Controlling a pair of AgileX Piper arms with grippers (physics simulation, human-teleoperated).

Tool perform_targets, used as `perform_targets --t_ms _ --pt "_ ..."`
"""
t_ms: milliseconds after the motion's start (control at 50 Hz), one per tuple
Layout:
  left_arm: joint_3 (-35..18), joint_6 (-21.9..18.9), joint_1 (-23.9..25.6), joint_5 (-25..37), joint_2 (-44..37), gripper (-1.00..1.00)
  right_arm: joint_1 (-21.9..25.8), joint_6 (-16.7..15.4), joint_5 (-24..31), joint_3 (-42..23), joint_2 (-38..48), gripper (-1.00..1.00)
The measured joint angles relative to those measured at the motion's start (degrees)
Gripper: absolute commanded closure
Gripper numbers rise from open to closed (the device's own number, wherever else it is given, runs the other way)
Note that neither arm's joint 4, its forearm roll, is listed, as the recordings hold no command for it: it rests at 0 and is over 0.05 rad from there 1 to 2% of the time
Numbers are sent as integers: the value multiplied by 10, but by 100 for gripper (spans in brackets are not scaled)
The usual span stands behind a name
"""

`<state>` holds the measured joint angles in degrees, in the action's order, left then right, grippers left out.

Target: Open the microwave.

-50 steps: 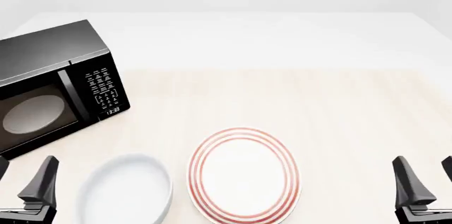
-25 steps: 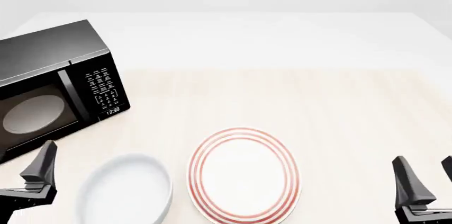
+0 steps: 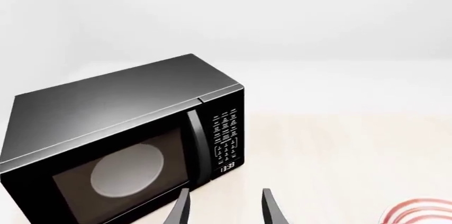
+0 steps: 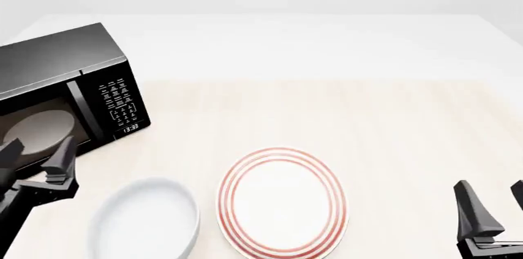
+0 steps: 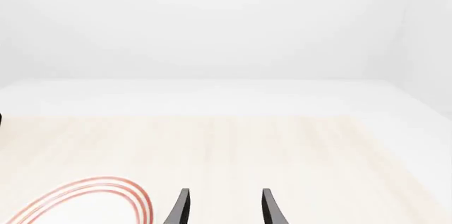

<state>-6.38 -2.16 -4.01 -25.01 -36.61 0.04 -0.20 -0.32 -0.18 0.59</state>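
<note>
The microwave [image 4: 65, 78] is a glossy black box at the table's far left, turned a little to the right. Its door is shut. The vertical bar handle [image 4: 79, 112] stands between the window and the keypad [image 4: 119, 103], with the clock [image 4: 131, 129] below the keypad. The pale turntable [image 4: 37, 129] shows through the window. My left gripper [image 4: 37, 156] is open and empty, just in front of the door's lower part. In the left wrist view the microwave [image 3: 120, 123] fills the left, and the handle [image 3: 198, 147] is just beyond the open gripper [image 3: 224, 198]. My right gripper [image 4: 493, 195] is open and empty at the near right, also seen in its own wrist view [image 5: 224, 197].
A white plate with red rings [image 4: 282, 201] lies at the near middle of the table. A plain white bowl [image 4: 147, 222] lies to its left, close to my left arm. The plate's edge shows in both wrist views [image 3: 420, 211] [image 5: 92, 197].
My left gripper has risen and moved forward towards the microwave door, and now overlaps its lower window. The right arm has not moved.
</note>
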Motion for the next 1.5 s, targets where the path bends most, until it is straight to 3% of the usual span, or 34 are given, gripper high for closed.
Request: perform_targets --t_ms 140,660,1500 --pt "-3 -2 -4 -62 -75 -100 0 0 0 0 0 -100" --pt "-37 -3 -34 -175 -238 -100 0 0 0 0 0 -100" --pt "-102 21 -42 -268 -427 -100 0 0 0 0 0 -100"
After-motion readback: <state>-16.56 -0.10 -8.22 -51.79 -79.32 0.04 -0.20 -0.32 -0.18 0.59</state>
